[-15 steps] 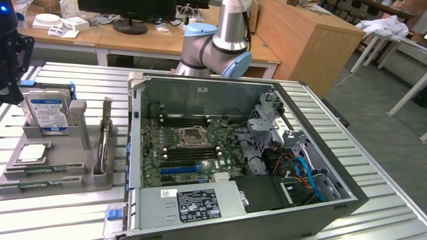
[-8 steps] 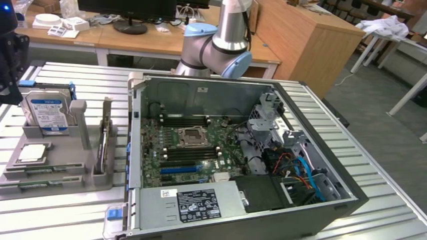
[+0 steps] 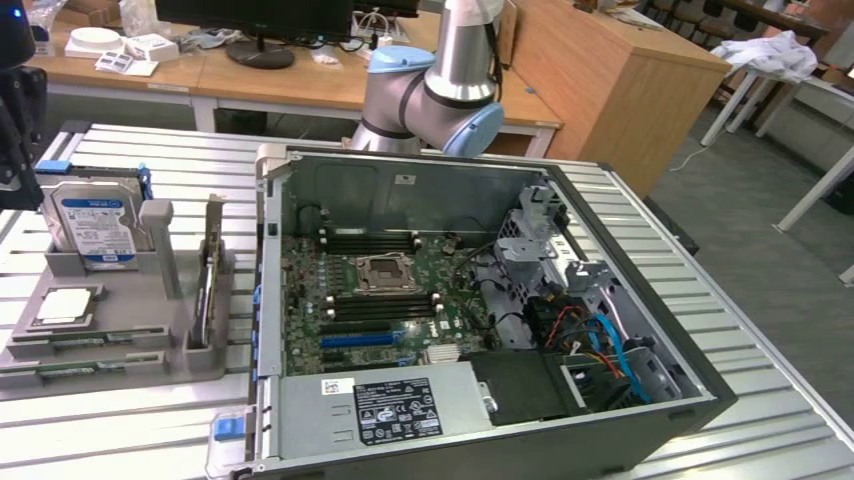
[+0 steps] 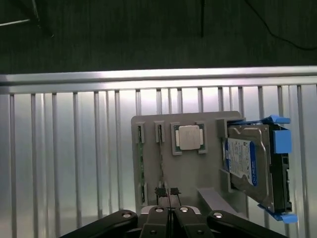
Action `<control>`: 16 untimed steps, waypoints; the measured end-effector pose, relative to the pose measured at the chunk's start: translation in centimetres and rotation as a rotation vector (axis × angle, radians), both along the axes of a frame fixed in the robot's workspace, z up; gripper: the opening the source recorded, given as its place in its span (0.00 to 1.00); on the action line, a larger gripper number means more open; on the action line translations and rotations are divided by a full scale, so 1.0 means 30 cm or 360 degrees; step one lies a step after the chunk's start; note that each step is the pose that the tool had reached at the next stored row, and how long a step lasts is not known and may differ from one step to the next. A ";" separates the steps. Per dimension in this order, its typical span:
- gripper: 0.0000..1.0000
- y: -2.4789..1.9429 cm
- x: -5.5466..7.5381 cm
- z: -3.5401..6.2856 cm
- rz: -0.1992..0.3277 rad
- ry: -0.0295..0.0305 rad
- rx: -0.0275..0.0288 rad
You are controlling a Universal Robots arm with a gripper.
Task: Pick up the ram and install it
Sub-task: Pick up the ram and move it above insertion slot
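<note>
Silver-grey arm [image 3: 467, 50], pale blue joint caps [image 3: 398, 57]; black gripper [image 4: 167, 193], silver screws [image 4: 157, 210]

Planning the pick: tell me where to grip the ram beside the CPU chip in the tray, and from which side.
Grip the ram mid-length on its top edge, from straight above, pincer across its thin faces. It seems to stand on edge in a narrow slot of the grey holder, leaving just that edge exposed.

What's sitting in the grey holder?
A hard drive on edge, a processor chip, an upright card and two slotted ram sticks. The sticks' lower edges are sunk in the holder; the gripper covers one end of it.
</note>
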State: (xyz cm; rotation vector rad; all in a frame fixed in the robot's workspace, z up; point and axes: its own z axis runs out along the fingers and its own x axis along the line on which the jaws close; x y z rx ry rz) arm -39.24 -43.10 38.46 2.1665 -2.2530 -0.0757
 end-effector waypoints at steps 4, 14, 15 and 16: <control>0.11 0.000 0.000 0.000 0.0014 0.00000 0.00000; 0.11 0.011 0.000 -0.004 0.0014 -0.00001 0.00024; 0.11 0.014 0.000 -0.005 0.0014 -0.00002 0.00039; 0.11 0.017 0.000 -0.006 0.0014 -0.00001 0.00055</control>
